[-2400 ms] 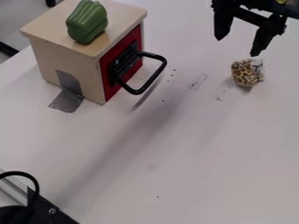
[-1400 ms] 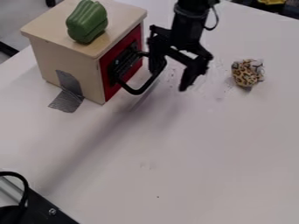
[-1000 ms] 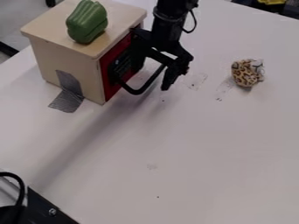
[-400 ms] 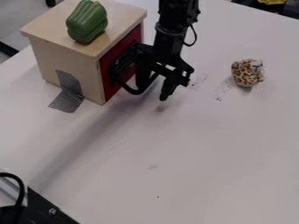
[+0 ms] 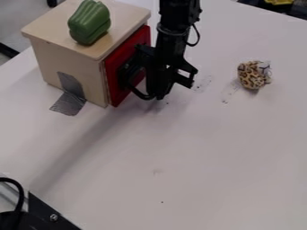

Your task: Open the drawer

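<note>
"End effector (image 5: pixel 156 96) status?"
"Closed on the black drawer handle (image 5: pixel 141 95)."
"Drawer position?"
"Red drawer front (image 5: pixel 117 93) stands slightly out from the wooden cabinet (image 5: pixel 53 58); green toy pepper (image 5: pixel 89 23) rests on top."

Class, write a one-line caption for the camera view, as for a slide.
Gripper clamped on the handle of a slightly open red drawer, a green pepper atop its box.
</note>
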